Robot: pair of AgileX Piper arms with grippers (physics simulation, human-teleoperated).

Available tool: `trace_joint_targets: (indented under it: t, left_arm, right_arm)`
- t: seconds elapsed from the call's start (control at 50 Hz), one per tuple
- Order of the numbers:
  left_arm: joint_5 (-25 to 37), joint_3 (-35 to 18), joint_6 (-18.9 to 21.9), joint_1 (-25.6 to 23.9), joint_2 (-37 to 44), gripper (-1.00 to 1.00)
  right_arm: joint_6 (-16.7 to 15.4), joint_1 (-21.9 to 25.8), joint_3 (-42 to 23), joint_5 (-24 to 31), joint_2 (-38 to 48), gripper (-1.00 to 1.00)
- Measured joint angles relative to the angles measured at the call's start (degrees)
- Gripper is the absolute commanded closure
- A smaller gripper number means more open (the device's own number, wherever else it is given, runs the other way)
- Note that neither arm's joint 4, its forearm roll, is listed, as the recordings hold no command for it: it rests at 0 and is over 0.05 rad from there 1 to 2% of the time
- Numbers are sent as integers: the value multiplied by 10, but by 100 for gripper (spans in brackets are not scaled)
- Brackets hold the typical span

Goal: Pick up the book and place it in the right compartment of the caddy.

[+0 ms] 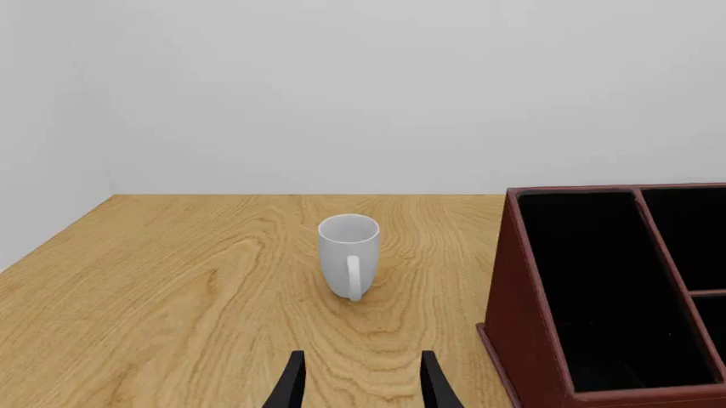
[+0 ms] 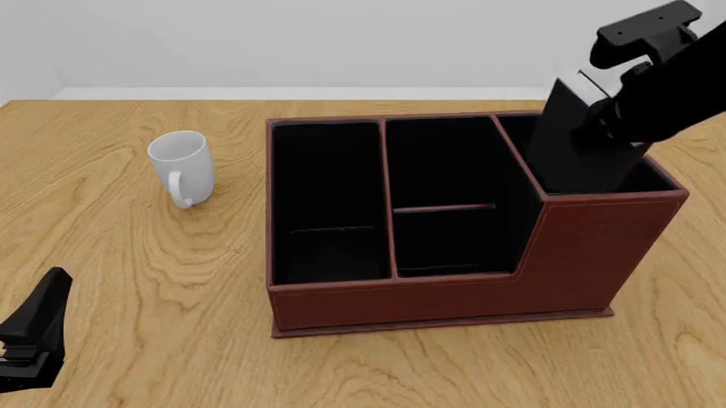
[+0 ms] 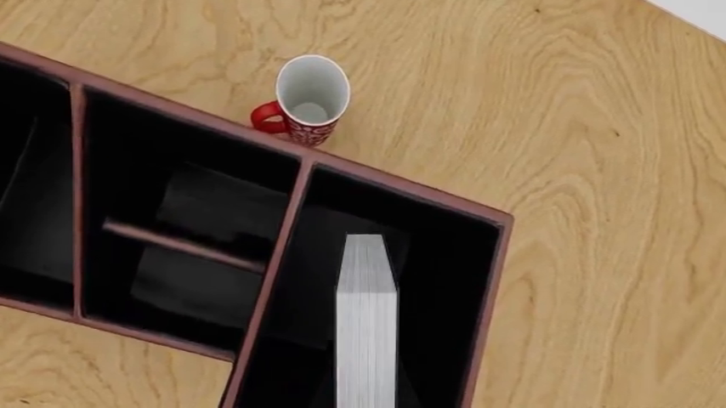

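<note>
The reddish-brown caddy (image 2: pixel 397 299) stands mid-table, its tall right compartment (image 2: pixel 607 242) nearest my right arm. My right gripper (image 2: pixel 609 106) is shut on the upper part of the black book (image 2: pixel 581 146). The book hangs tilted, with its lower end inside the right compartment. In the right wrist view the book's white page edges (image 3: pixel 366 327) run down into that black-lined compartment (image 3: pixel 448 255). My left gripper (image 1: pixel 363 391) is open with nothing between its fingers, low over the table's near left (image 2: pixel 34 330), apart from the caddy (image 1: pixel 528 331).
A white mug (image 2: pixel 183 167) stands on the table left of the caddy, straight ahead of my left gripper (image 1: pixel 348 253). A red mug (image 3: pixel 306 102) with a white inside sits just outside the caddy's wall in the right wrist view. Bare wood surrounds the caddy.
</note>
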Motion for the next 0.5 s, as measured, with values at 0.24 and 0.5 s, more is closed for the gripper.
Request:
trace_joint_targets:
  t: [0.24,0.5]
  left_arm:
    - [0,0,0,0,0,-100]
    - [0,0,0,0,0,-100]
  right_arm:
    - [6,-1,16,-22,11,100]
    - [10,-5,25,-42,27,100]
